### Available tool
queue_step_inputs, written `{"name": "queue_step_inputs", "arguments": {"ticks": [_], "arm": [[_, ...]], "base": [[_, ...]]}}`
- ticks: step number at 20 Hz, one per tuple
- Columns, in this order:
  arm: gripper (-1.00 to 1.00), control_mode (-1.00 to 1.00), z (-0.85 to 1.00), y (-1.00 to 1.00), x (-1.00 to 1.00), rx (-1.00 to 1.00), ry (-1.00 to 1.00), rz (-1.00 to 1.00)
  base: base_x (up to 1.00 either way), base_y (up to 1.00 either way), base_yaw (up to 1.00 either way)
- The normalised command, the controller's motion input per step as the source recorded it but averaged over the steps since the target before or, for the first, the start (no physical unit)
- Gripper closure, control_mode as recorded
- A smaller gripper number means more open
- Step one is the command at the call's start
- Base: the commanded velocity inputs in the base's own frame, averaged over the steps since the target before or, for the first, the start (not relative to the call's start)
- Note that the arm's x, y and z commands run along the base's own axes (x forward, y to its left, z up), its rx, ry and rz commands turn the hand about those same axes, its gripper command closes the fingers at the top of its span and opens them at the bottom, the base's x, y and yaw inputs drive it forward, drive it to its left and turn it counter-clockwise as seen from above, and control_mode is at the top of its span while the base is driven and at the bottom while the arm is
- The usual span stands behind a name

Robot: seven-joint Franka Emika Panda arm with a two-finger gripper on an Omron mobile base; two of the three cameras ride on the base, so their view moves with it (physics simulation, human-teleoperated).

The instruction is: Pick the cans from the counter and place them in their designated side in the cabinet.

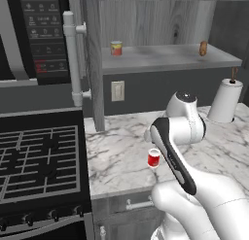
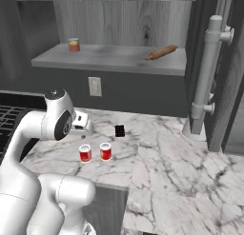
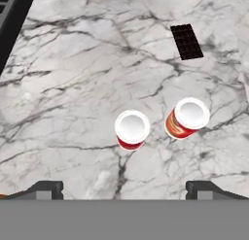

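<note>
The gripper hangs above the counter with its jaws spread wide and nothing between them, touching nothing. Just past the finger tips stand the two cans, upright and close together without touching: the plain red can nearer the stovetop, the orange-red can on its far side. Beyond the orange-red can lies a small dark chocolate bar, with bare marble all around. The arm bends over the counter's front edge, hand pointing down. Above the cans, the cabinet shelf carries a banded can and a brown object.
</note>
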Motion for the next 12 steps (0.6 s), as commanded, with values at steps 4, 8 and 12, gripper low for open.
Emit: {"name": "queue_step_inputs", "arguments": {"ticks": [4,8,12], "arm": [[-1.0,-1.0,-0.15,0.0,0.11,0.0,0.03,0.0],[-1.0,-1.0,-0.12,0.0,0.12,0.0,0.03,0.0],[-1.0,-1.0,-0.14,0.0,0.12,0.0,0.03,0.0]], "base": [[0.0,0.0,0.0],[0.0,0.0,0.0],[0.0,0.0,0.0]]}}
